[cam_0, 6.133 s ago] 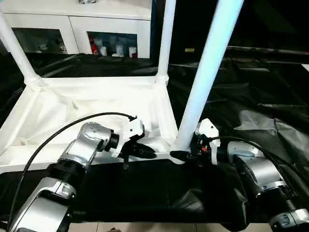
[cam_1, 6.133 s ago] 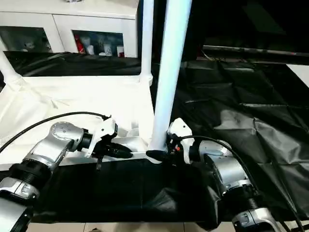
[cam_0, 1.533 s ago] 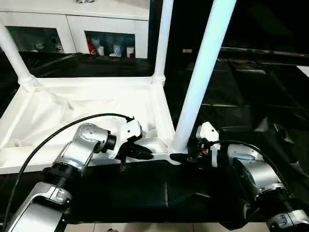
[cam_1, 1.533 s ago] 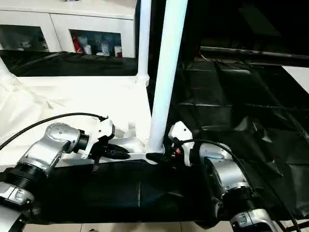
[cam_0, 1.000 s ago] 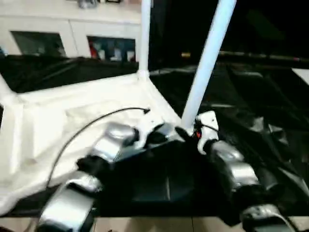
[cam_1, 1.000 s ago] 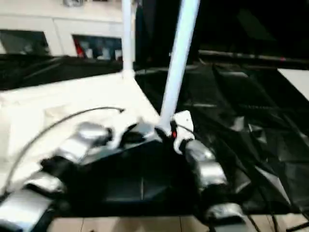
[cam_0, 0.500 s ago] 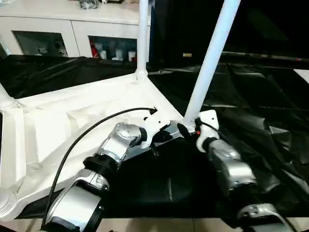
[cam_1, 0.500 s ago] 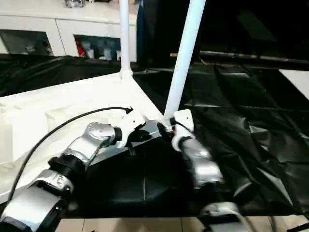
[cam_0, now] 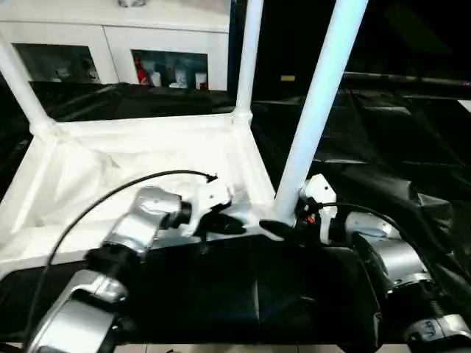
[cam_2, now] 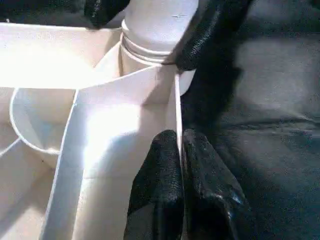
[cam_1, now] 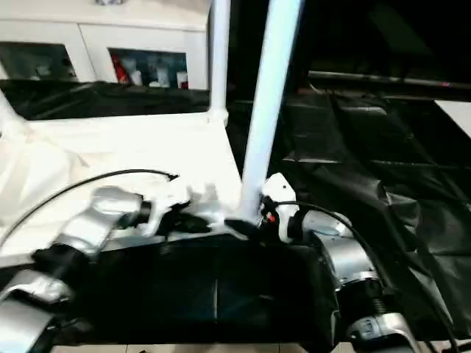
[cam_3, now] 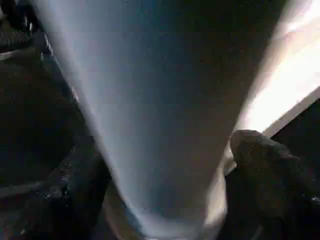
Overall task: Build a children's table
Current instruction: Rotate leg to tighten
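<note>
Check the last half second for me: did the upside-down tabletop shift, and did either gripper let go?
The upturned white plastic tabletop, skewed half a second ago with its near right corner pushed away, has swung back square to the black-draped table. The left gripper still pinches the near rim; the right gripper stays at the near white tube leg.

Both head views look forward and down across the black-draped desk [cam_0: 412, 140]. Each wrist view sits close at the same near corner leg [cam_0: 313, 118].

Left tool [cam_2: 181, 150] pinched, right tool [cam_3: 170, 165] spread.
</note>
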### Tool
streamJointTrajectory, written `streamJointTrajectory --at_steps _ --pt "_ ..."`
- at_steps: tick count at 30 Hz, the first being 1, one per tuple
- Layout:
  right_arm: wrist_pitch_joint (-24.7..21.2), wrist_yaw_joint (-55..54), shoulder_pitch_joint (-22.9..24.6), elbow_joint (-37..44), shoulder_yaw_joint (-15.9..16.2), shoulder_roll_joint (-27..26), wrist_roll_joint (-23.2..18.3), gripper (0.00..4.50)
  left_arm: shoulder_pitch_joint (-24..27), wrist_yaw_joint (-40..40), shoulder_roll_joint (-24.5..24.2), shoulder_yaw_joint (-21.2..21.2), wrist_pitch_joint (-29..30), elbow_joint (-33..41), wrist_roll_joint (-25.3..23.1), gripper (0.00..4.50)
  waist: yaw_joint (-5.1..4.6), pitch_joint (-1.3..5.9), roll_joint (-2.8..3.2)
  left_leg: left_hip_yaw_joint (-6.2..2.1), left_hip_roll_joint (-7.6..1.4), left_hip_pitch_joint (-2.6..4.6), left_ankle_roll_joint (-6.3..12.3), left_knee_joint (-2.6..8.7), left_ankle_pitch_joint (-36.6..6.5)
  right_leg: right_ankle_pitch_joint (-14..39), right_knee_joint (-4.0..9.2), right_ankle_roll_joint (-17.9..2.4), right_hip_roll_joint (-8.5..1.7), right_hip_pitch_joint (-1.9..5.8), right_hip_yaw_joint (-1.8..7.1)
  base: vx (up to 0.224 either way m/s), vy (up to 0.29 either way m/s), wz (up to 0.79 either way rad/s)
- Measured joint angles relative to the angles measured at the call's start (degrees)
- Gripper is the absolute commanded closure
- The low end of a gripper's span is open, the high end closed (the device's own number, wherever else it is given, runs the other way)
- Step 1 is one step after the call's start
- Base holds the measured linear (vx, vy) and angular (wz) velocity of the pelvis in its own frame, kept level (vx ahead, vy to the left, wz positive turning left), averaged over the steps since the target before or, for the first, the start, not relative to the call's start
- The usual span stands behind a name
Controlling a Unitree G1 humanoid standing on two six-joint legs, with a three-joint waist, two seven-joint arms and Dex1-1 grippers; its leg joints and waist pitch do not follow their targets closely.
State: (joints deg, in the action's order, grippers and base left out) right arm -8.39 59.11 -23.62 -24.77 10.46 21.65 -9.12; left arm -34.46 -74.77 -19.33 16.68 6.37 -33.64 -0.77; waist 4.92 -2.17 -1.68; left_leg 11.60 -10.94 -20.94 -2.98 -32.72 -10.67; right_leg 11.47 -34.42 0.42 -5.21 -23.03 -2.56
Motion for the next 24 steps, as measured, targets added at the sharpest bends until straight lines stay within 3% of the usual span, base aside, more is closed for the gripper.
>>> streamJointTrajectory --at_steps 7,24 --pt "0.2 1.5 0.0 0.0 1.1 0.7 0.2 0.54 0.4 -0.8 -0.4 -0.1 0.0 0.1 0.1 4.50 -0.03 -0.07 -0.11 -0.02 -0.06 0.07 -0.35 -0.42 -0.2 0.0 -0.54 0.0 -0.01 -0.05 0.12 0.000 0.000 0.00" --pt "4.7 -0.4 -0.5 -5.1 0.0 -2.1 0.0 1.78 0.4 1.5 -0.1 -0.4 0.8 -0.2 -0.1 4.50 -0.81 -0.03 -0.24 -0.03 -0.05 0.09 -0.34 -0.71 -0.2 -0.1 -0.60 -0.2 -0.01 0.02 0.17 0.000 0.000 0.00"
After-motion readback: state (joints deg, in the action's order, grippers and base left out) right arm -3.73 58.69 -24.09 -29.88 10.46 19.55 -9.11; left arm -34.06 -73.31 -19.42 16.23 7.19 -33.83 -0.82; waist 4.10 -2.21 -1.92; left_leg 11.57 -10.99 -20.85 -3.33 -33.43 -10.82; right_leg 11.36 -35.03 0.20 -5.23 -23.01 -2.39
